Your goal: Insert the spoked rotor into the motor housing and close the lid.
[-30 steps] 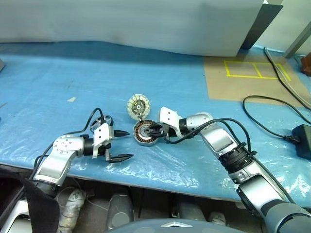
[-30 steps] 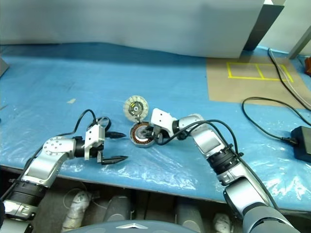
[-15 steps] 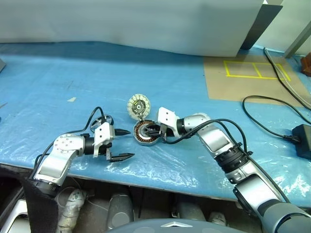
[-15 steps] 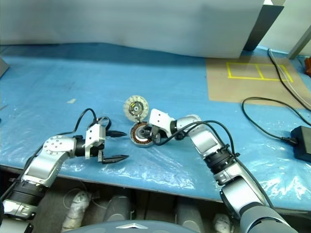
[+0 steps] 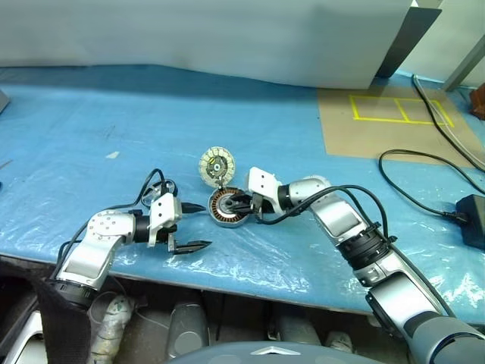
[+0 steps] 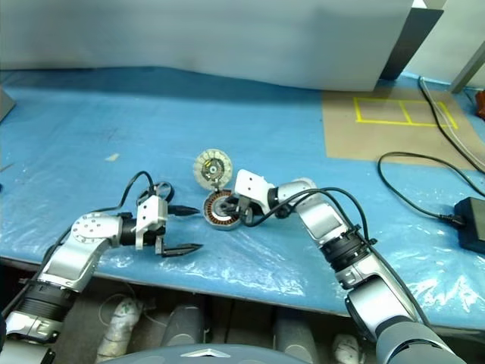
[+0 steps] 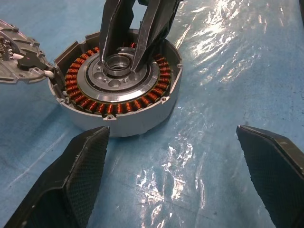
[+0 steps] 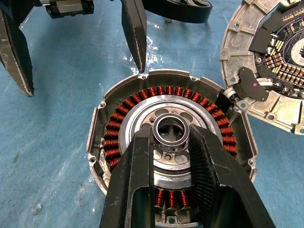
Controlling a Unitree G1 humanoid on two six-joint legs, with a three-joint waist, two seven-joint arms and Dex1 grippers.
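Right gripper reaches in from the right of the head view and has its two black fingers dipped into the open motor housing. They stand narrowly apart and are closed on the raised centre collar of the stator (the left wrist view shows one finger on each side of it). The housing sits at the middle of the frame on the blue plastic sheet, mouth facing up, with its ring of copper windings bare. The lid stands open just above it in the picture, joined at the rim and showing its pale, dotted inner face.

What looks like the spoked rotor, a small dark ring, lies left of centre, just beside the wrist of the left gripper and well apart from the right one; part of it is hidden, so that reading is tentative. The left gripper is spread wide and empty. Its fingertips point right towards the housing wall, near it but not touching.

The coming move seems to turn on this: the rotor lies behind the left gripper's fingers, on the side away from the housing. The left arm is clearly the nearer one. The rotor would have to go in flat, its hub lined up with the upright collar now occupied by the right fingers.

No brand, label or writing can be read anywhere. At the upper right there are only yellow tape lines, and a black cable runs along the right edge.
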